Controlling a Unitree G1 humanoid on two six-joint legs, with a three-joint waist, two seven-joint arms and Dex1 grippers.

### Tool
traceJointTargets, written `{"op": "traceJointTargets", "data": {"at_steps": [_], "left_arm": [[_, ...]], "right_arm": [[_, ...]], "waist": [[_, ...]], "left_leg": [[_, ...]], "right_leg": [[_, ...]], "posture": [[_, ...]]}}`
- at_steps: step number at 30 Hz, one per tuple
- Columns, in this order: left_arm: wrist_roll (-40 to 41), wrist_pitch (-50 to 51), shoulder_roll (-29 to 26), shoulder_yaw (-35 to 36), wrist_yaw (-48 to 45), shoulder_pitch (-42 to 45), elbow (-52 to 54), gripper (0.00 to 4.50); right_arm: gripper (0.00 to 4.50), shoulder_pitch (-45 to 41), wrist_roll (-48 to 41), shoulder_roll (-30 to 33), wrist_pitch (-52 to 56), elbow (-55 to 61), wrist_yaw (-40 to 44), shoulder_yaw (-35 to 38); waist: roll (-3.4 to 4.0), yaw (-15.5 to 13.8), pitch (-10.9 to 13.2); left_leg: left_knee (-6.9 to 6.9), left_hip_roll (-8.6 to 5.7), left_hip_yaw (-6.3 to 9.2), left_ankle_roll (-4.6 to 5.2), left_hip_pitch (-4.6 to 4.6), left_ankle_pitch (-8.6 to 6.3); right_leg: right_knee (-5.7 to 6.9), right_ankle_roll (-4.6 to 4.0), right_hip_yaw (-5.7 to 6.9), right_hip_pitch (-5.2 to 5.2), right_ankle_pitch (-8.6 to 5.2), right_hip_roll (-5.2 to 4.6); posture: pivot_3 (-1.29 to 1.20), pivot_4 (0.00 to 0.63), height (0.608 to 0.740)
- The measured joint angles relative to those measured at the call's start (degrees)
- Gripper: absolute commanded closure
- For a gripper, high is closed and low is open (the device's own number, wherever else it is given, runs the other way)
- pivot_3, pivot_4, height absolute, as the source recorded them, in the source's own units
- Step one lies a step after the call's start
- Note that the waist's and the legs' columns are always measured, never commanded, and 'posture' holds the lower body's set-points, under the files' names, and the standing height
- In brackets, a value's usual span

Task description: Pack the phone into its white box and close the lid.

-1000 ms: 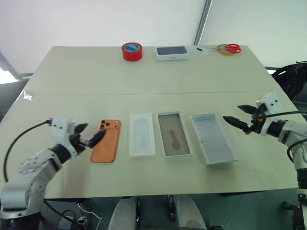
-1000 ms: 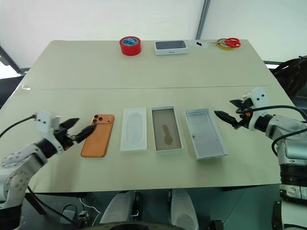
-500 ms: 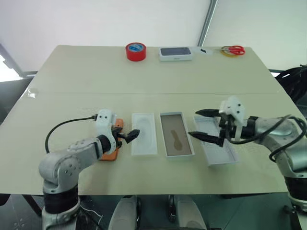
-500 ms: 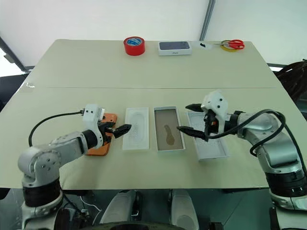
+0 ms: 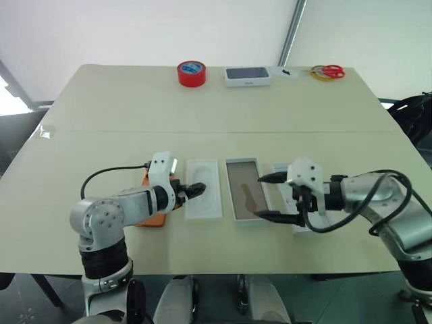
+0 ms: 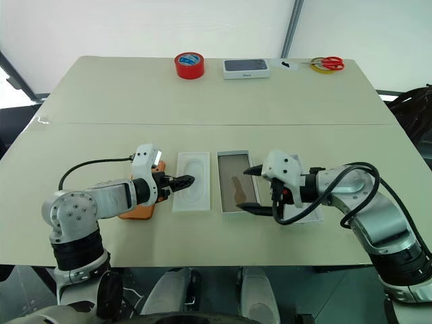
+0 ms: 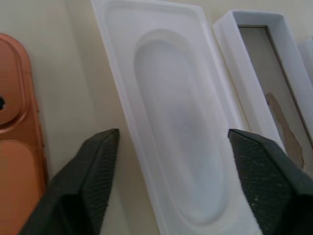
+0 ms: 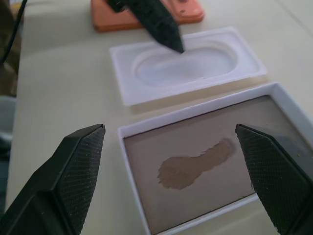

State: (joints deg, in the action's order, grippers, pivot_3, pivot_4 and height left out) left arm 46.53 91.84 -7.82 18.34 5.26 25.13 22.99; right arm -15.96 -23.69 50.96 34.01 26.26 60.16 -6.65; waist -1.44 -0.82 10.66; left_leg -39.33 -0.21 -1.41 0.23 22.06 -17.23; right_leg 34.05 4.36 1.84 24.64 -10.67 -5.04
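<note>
On the near part of the worktop (image 5: pixel 81 135) four flat things lie in a row. From the robot's left to its right they are the phone (image 7: pixel 14 147), the white insert (image 5: pixel 203 188), the white box (image 5: pixel 246 198) and the lid (image 6: pixel 305 214).

The phone lies with its orange back up, and the left arm covers most of it in the head views. Just beside it is the insert with its oval recess. The left tool (image 5: pixel 192 191) hangs over the near-left edge of this insert, pointing toward the robot's right. In the left wrist view its two black fingers (image 7: pixel 90 166) stand apart, one on each side of the insert, so the tool is wide and holds nothing.

The white box is open, and its grey-brown floor has a darker stain in the middle. The right tool (image 6: pixel 251 190) reaches from the robot's right over the right wall of the box. Its fingers (image 8: pixel 73 166) are spread wide, one toward the far end and one toward the near end, and nothing is between them. The lid lies just beside the box, mostly hidden under the right hand.

At the far edge of the worktop stand a red tape roll (image 5: pixel 192 73), a small white box with a dark top (image 5: pixel 248 75) and scissors with red handles (image 5: pixel 328 70).
</note>
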Motion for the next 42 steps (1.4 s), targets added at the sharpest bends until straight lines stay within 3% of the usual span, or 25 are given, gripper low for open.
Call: {"op": "traceJointTargets", "data": {"at_steps": [4, 12, 15, 22, 32, 39, 42], "left_arm": [[1.4, 0.1, 0.7, 0.3, 1.2, -0.3, -1.1, 4.33], [5.2, 0.2, 1.8, 3.5, 3.0, 0.2, -1.7, 4.43], [6.6, 0.2, 2.1, 7.3, 4.2, 1.4, -2.7, 4.50], [10.6, 0.2, -0.8, 18.4, 7.3, 4.5, -6.3, 4.50], [15.8, 0.2, -2.2, 22.1, 11.6, 9.5, -8.4, 4.50], [19.8, 0.2, -2.6, 24.0, 14.8, 13.3, -9.6, 4.50], [20.9, 0.2, -2.4, 24.0, 16.2, 13.3, -9.6, 4.50]], "right_arm": [[0.00, 0.1, 2.9, 0.4, 0.6, 0.8, -0.3, -3.8], [0.00, -1.2, 9.1, 0.1, 1.9, 1.8, -2.6, -10.4], [0.86, -2.6, 11.7, -0.4, 2.0, 1.7, -3.3, -12.5], [4.38, -4.8, 17.8, -1.2, 0.3, -1.3, -3.5, -17.6], [4.46, -8.9, 21.3, -7.6, 0.1, -2.5, -3.0, -21.7], [4.46, -14.5, 24.2, -16.3, 3.2, -6.6, -4.8, -25.7], [3.61, -14.9, 24.2, -16.9, 4.4, -6.9, -4.5, -26.1]], "waist": [[0.00, 0.0, 0.0], [-0.02, 0.1, 0.0], [-0.02, 0.1, 0.0], [-0.05, 0.1, 0.0], [-0.12, 0.1, 0.0], [-0.13, 0.1, 0.0], [-0.13, 0.1, 0.0]], "left_leg": [[0.00, 0.00, 0.00, 0.00, 0.01, 0.00], [0.00, 0.01, 0.01, -0.01, 0.00, 0.00], [0.00, 0.01, 0.02, -0.01, 0.00, 0.00], [0.00, -0.01, 0.02, -0.03, 0.03, 0.01], [0.00, -0.02, 0.06, -0.16, 0.03, 0.08], [0.09, -0.05, 0.10, -0.31, 0.03, 0.17], [0.08, -0.06, 0.10, -0.31, 0.04, 0.17]], "right_leg": [[0.00, 0.00, 0.00, 0.01, 0.00, -0.01], [0.00, -0.01, 0.01, 0.02, 0.00, 0.00], [0.01, -0.01, 0.01, 0.03, 0.00, 0.02], [0.00, 0.00, 0.02, 0.03, 0.01, 0.00], [0.01, 0.00, 0.05, 0.03, 0.01, 0.01], [0.04, 0.05, 0.07, 0.06, 0.06, 0.02], [0.03, 0.08, 0.07, 0.06, 0.08, -0.02]], "posture": [[0.00, 0.150, 0.740], [0.00, 0.150, 0.740], [0.00, 0.150, 0.740], [0.00, 0.150, 0.740], [0.00, 0.150, 0.740], [0.00, 0.150, 0.740], [0.00, 0.150, 0.740]]}}
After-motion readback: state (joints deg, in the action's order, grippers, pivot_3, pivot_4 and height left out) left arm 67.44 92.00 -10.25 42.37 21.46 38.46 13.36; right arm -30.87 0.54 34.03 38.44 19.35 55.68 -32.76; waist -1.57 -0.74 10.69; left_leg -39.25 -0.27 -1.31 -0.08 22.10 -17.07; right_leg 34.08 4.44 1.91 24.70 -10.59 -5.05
